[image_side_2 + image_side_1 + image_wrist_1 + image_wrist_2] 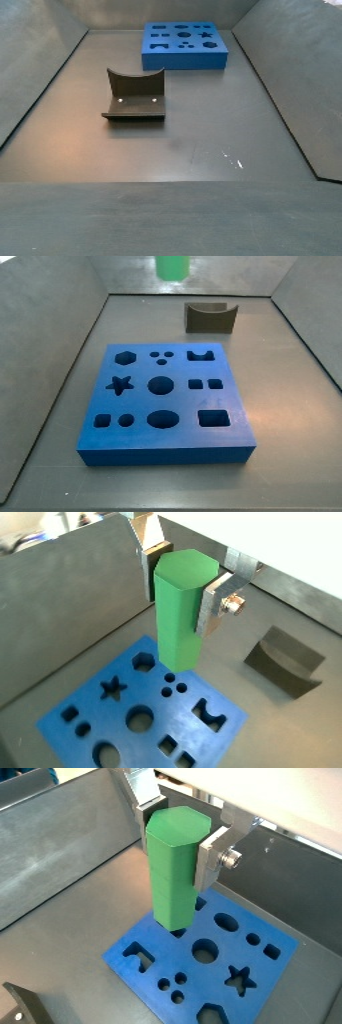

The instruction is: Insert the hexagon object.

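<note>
Holding the hexagon object (179, 607) upright between its silver fingers (218, 600), the gripper (178, 823) is clamped on the upper part of the peg, so the pick-up looks done. In both wrist views the green prism hangs well clear of the blue board (80, 707), its lower end free in the air and not yet down in any hole.

Below it, the board lies flat on the bench (281, 406) with its cut-outs all open: a star (118, 384), round holes of several widths, squares, and a hexagonal hole (123, 357) near the board's 10 o'clock corner in a side view. Nothing green sits in any of them, so the insertion itself is still to do.

Farther off in that side view, only the lower tip of the hexagon object shows at the picture's 12 o'clock edge, high above the far bench; the gripper itself is cut off there. Past the board, toward 1 o'clock, stands the dark grey curved block (210, 318), apart from the board and untouched. In the other fixed camera the same block (134, 97) is in the foreground and the board (187, 48) lies at 12 o'clock; neither peg nor gripper is in that picture.

What seems left, by my reading: carry the peg over the hexagonal hole, square its faces to the hole's sides, lower it and let go. Whether the faces already line up cannot be told.
</note>
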{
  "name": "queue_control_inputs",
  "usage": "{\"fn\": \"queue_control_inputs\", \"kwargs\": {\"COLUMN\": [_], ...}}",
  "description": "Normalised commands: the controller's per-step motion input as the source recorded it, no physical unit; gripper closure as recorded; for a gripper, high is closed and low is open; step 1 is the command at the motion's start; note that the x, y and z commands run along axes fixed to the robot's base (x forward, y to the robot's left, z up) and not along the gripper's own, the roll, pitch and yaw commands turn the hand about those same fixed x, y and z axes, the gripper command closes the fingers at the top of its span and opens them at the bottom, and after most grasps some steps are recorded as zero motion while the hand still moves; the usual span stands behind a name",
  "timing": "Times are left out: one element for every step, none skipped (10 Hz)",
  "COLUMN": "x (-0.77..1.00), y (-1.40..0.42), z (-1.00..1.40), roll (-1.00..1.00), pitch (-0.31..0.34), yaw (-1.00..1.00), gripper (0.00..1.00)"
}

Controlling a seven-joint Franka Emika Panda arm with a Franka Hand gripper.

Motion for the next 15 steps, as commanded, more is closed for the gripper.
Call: {"fn": "queue_control_inputs", "kwargs": {"x": [-0.08, -0.14, -0.14, -0.14, -0.13, -0.22, -0.37, -0.65, -0.73, -0.58, 0.0, 0.0, 0.0, -0.12, -0.12], "y": [0.1, 0.15, 0.15, 0.15, 0.15, 0.16, 0.16, 0.24, 0.24, 0.12, 0.03, 0.0, 0.0, 0.01, 0.0], "z": [-1.0, -1.0, -1.0, -1.0, -0.99, -0.86, -0.7, -0.62, -0.86, -0.62, -0.17, 0.0, -0.07, -0.21, -0.19], "roll": [-0.07, -0.08, -0.09, -0.09, -0.07, -0.03, 0.0, 0.0, -0.06, 0.0, 0.0, -0.04, -0.01, 0.0, -0.01], "pitch": [0.0, 0.0, 0.0, 0.0, 0.0, 0.0, -0.02, 0.0, 0.0, 0.0, 0.0, 0.0, 0.0, 0.0, 0.0], "yaw": [-1.0, -0.98, -0.98, -0.98, -0.99, -0.95, -0.81, -0.54, -0.45, -0.48, -0.16, -0.01, 0.0, 0.03, 0.12], "gripper": [1.0, 1.0, 1.0, 1.0, 1.0, 1.0, 1.0, 1.0, 1.0, 1.0, 1.0, 1.0, 1.0, 1.0, 1.0]}}
